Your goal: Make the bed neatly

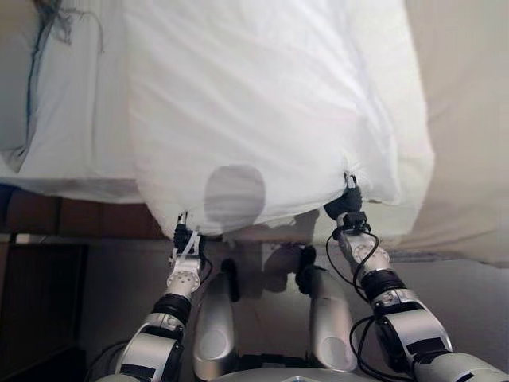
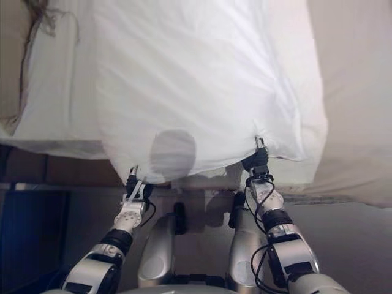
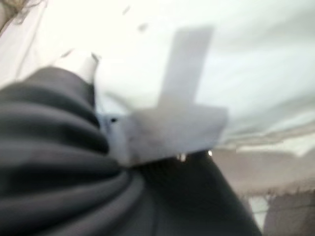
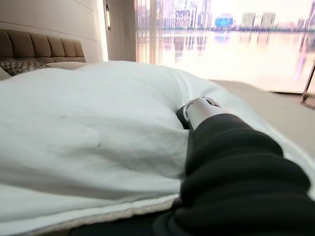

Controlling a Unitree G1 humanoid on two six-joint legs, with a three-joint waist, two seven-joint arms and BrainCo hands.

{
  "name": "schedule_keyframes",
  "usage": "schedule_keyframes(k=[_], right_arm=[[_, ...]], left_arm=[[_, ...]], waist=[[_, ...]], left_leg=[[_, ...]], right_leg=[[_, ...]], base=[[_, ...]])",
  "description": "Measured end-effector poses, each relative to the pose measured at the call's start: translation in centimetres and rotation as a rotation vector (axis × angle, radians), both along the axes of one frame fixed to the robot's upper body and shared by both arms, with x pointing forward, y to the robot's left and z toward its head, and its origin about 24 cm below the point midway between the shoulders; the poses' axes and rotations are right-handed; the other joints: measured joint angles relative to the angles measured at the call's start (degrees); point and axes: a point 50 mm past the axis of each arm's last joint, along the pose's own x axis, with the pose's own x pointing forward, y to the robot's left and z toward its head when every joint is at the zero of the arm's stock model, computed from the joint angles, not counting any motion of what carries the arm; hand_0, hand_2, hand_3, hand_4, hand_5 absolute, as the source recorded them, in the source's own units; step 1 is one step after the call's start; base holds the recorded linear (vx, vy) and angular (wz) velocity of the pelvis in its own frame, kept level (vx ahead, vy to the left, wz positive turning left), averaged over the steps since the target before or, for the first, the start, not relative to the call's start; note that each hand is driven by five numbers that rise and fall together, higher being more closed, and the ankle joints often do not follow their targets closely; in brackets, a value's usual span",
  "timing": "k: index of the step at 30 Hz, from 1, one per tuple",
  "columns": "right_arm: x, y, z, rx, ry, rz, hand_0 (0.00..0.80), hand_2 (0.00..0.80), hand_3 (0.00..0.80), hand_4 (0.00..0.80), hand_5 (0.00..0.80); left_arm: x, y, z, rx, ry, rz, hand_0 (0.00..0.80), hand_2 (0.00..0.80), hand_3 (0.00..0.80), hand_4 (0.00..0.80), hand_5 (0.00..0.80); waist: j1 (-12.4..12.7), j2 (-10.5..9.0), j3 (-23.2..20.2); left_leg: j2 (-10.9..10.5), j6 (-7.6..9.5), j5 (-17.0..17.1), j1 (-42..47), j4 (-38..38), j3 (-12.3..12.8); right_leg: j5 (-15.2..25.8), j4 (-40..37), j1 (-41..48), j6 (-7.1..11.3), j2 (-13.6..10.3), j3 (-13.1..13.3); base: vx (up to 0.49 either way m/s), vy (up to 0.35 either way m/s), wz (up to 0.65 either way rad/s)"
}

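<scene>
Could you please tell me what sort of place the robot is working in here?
Most likely a bedroom: a white duvet lies over a bed with a padded headboard, and a pillow sits beside it.

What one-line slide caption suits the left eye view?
Both hands, left hand and right hand, meet the white duvet's near edge over the bed.

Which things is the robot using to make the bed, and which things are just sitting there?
Part of the job:
white duvet, its near edge at both hands
left hand, fingers gripping the edge
right hand, fingers gripping it too
bed, beige sheet showing beside the duvet

Just sitting there:
pillow at the robot's left
padded headboard
big window
</scene>
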Motion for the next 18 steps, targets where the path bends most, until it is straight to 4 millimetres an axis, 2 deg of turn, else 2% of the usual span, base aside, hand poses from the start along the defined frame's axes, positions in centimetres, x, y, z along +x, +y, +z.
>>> schedule_keyframes(k=[1,3,4,5,6,7,8,9,12,18], right_arm=[[0.0,-0.3,0.1,0.005,-0.002,-0.009,0.8,0.8,0.8,0.8,0.8],[-0.2,-1.5,0.1,-0.003,-0.001,-0.03,0.8,0.8,0.8,0.8,0.8],[-0.2,-2.5,0.4,-0.033,0.0,-0.036,0.8,0.8,0.8,0.8,0.8],[0.1,-3.5,1.1,-0.08,-0.003,-0.037,0.8,0.8,0.8,0.8,0.8],[0.3,-4.3,1.7,-0.11,-0.002,-0.049,0.8,0.8,0.8,0.8,0.8],[0.3,-4.9,1.8,-0.126,0.01,-0.057,0.8,0.8,0.8,0.8,0.8],[0.3,-5.3,1.4,-0.14,0.054,-0.064,0.8,0.8,0.8,0.8,0.8],[0.3,-5.3,1.2,-0.14,0.073,-0.064,0.8,0.8,0.8,0.8,0.8],[0.0,-4.6,0.3,-0.126,0.113,-0.052,0.8,0.8,0.8,0.8,0.8],[-0.4,-5.0,0.0,-0.135,0.141,-0.057,0.8,0.8,0.8,0.8,0.8]], left_arm=[[0.0,-0.3,0.0,0.0,-0.011,-0.012,0.8,0.8,0.8,0.8,0.8],[-0.1,-1.3,-0.2,0.001,-0.02,-0.05,0.8,0.8,0.8,0.8,0.8],[-0.3,-2.2,-0.4,-0.009,-0.024,-0.072,0.8,0.8,0.8,0.8,0.8],[-0.7,-3.2,-0.7,-0.031,-0.022,-0.09,0.8,0.8,0.8,0.8,0.8],[-0.7,-4.1,-0.7,-0.05,-0.023,-0.106,0.8,0.8,0.8,0.8,0.8],[-0.5,-4.6,-0.6,-0.062,-0.031,-0.115,0.8,0.8,0.8,0.8,0.8],[-0.6,-4.9,-0.6,-0.08,-0.032,-0.113,0.8,0.8,0.8,0.8,0.8],[-0.6,-4.9,-0.6,-0.088,-0.031,-0.107,0.8,0.8,0.8,0.8,0.8],[-0.7,-4.2,-0.6,-0.088,-0.011,-0.084,0.8,0.8,0.8,0.8,0.8],[-1.4,-4.7,-0.6,-0.148,0.013,-0.053,0.8,0.8,0.8,0.8,0.8]], waist=[[0.13,-0.54,0.17],[-0.1,-0.4,0.18],[-0.53,0.0,0.05],[-1.19,1.9,-0.17],[-1.89,3.14,-0.18],[-2.06,3.07,-0.18],[-2.5,3.55,-0.43],[-2.45,3.67,-0.49],[-2.7,3.98,-0.61],[-2.69,5.94,-1.87]], left_leg=[[1.89,-0.09,0.42,0.36,-2.54,-3.03],[5.28,-1.39,2.61,1.04,-7.78,-5.52],[5.08,0.46,5.12,3.74,-13.93,-5.02],[5.37,2.26,6.09,5.89,-17.86,-3.93],[4.73,-2.37,10.52,6.53,-18.46,-1.95],[2.47,-4.82,10.34,6.08,-16.05,-0.01],[0.35,-6.74,7.93,5.85,-13.19,0.45],[-0.18,-7.24,6.84,5.71,-11.76,1.16],[-1.66,-6.08,4.63,5.99,-8.6,2.76],[-1.77,-5.66,4.19,6.22,-8.49,2.3]], right_leg=[[-0.13,-0.09,-0.01,0.31,-0.43,0.96],[-0.71,0.86,-0.54,1.87,-1.63,2.96],[-0.94,2.38,-1.65,2.88,-3.34,4.74],[-1.33,3.42,-2.24,5.07,-4.94,6.41],[-1.22,4.34,-3.22,6.58,-6.6,8.31],[-0.69,3.64,-3.79,7.45,-9.09,10.82],[1.06,1.7,-3.64,9.15,-11.81,12.23],[1.82,0.93,-3.29,10.1,-13.09,12.56],[3.96,-1.79,-0.71,13.25,-15.92,12.76],[5.18,-5.36,1.83,13.33,-16.53,11.41]], base=[[0.015,0.553,0.15],[0.057,0.786,0.18],[0.066,0.885,0.11],[0.073,0.708,-0.05],[0.035,0.649,-0.07],[0.127,0.561,-0.27],[0.161,0.499,-0.29],[0.17,0.463,-0.3],[0.102,0.409,-0.03],[-0.047,0.26,0.03]])
